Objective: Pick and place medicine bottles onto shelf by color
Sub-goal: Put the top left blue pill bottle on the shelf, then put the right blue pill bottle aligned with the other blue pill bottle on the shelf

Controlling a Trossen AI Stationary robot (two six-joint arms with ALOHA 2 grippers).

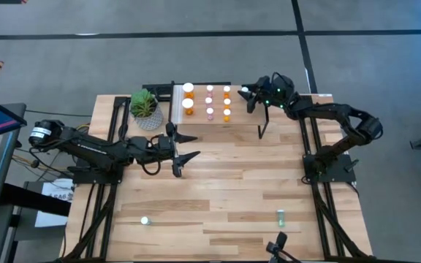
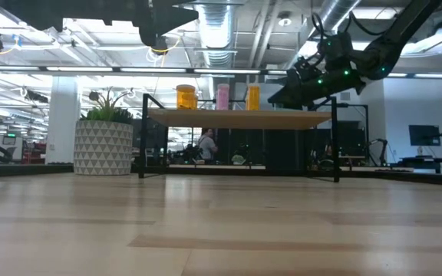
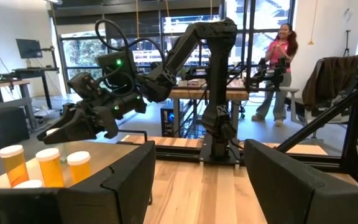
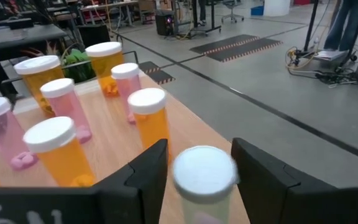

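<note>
While bottles [image 1: 210, 101] crowd the shelf [image 1: 199, 118], a plant [image 1: 145, 108] stands beside.

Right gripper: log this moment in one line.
right gripper: part open around bottle, over shelf edge | left gripper: open, waiting mid-table | two bottles loose on table

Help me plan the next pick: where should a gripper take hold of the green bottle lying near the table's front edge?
Grip the green bottle mid-body, coming straight down, fingers closing across its width: it lies on its side with nothing beside it. The right gripper is at the shelf, part open around a white-capped bottle.
</note>
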